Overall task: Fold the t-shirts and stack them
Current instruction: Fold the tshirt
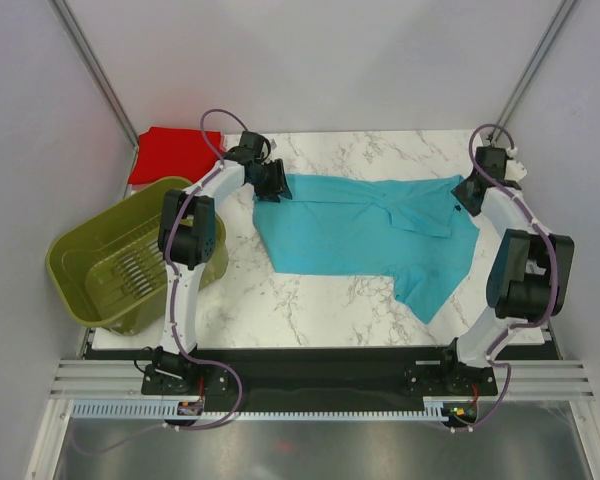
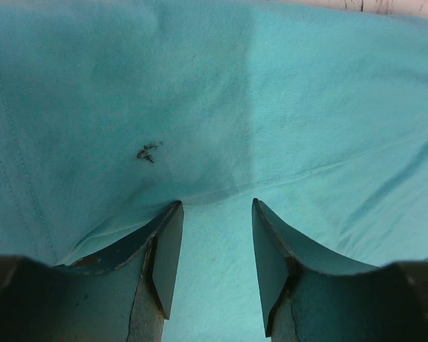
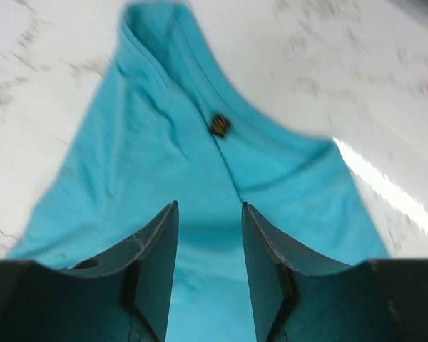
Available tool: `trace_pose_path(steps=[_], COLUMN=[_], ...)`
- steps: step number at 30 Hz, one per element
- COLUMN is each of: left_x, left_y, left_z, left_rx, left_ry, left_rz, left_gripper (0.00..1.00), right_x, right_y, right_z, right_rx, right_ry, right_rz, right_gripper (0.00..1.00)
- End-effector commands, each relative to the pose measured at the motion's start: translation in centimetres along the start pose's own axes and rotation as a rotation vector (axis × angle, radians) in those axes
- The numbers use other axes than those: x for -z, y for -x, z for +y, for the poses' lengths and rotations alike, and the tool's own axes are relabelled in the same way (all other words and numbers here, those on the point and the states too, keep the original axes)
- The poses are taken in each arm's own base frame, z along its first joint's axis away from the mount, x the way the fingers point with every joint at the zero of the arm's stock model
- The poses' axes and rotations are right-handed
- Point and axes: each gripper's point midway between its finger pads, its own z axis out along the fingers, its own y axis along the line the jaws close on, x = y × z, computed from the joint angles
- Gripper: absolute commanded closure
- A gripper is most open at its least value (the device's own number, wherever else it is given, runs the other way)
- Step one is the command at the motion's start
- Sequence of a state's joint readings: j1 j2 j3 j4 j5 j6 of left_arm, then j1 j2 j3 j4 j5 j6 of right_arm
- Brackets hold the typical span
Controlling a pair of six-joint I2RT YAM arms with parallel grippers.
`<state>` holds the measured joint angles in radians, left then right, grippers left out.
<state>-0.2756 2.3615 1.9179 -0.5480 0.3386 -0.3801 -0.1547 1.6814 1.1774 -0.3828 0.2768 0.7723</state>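
Looking down from the overhead camera, you have the turquoise t-shirt (image 1: 360, 230) spread flat across the marble bench (image 1: 310, 300), with its collar end toward your right arm and a flap of it reaching toward the near edge on that side. The red t-shirt (image 1: 170, 155) lies as a flat bundle at the far left corner, just behind the olive-green basket (image 1: 85, 285) at the bench's left edge. Your left hand (image 1: 276, 186) is down at the turquoise shirt's left edge and your right hand (image 1: 467, 197) at its right end, the two well apart. From the left wrist camera, the fingers (image 2: 164, 249) stand apart with turquoise cloth filling the view beneath them. Nothing is pinched, so that hand is open, and a small dark speck (image 2: 148, 152) marks the cloth just ahead. Whether the fingertips touch the cloth, you cannot tell. From the right wrist camera, which is a little blurred, the fingers likewise stand apart and empty, so that hand is open too. Below it the shirt narrows away over the white marble, with a small dark spot (image 3: 220, 125) on a seam.
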Motion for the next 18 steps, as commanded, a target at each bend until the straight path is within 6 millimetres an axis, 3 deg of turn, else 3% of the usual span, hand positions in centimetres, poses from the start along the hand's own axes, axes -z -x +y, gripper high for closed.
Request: trace_pose_path(steps=[1, 2, 3, 7, 8, 10, 11, 15, 18], left_x=[-1.6, -1.6, -1.6, -1.5, -1.4, -1.4, -1.5, -1.8, -2.2], left_y=[-2.4, -2.3, -2.4, -2.3, -2.2, -2.1, -2.1, -2.2, -2.5], left_z=[2.4, 2.4, 2.5, 3.0, 3.0, 3.3, 3.4, 3.8, 4.1], left_rx=[0.027, 0.024, 0.024, 0.014, 0.01, 0.001, 0.0, 0.0, 0.005], left_ry=[0.072, 0.074, 0.079, 0.1, 0.106, 0.12, 0.125, 0.138, 0.143], left_rz=[0.064, 0.061, 0.064, 0.057, 0.052, 0.047, 0.047, 0.049, 0.056], left_gripper=[0.48, 0.48, 0.48, 0.48, 0.48, 0.48, 0.47, 0.47, 0.48], right_x=[-1.7, -3.0, -3.3, -6.2, -6.4, -8.0, -8.1, -10.2, -11.4], right_y=[3.4, 2.7, 3.9, 4.6, 5.7, 6.1, 7.3, 8.0, 7.2], right_z=[3.1, 3.3, 4.3, 5.7, 6.5, 6.3, 6.7, 6.6, 6.9], right_rx=[0.11, 0.141, 0.147, 0.184, 0.189, 0.206, 0.202, 0.199, 0.207], right_ry=[0.113, 0.126, 0.153, 0.189, 0.208, 0.204, 0.213, 0.227, 0.257], right_rz=[-0.007, 0.029, 0.011, 0.022, 0.0, 0.007, -0.016, -0.001, 0.032], right_gripper=[0.52, 0.52, 0.52, 0.53, 0.53, 0.55, 0.55, 0.57, 0.58])
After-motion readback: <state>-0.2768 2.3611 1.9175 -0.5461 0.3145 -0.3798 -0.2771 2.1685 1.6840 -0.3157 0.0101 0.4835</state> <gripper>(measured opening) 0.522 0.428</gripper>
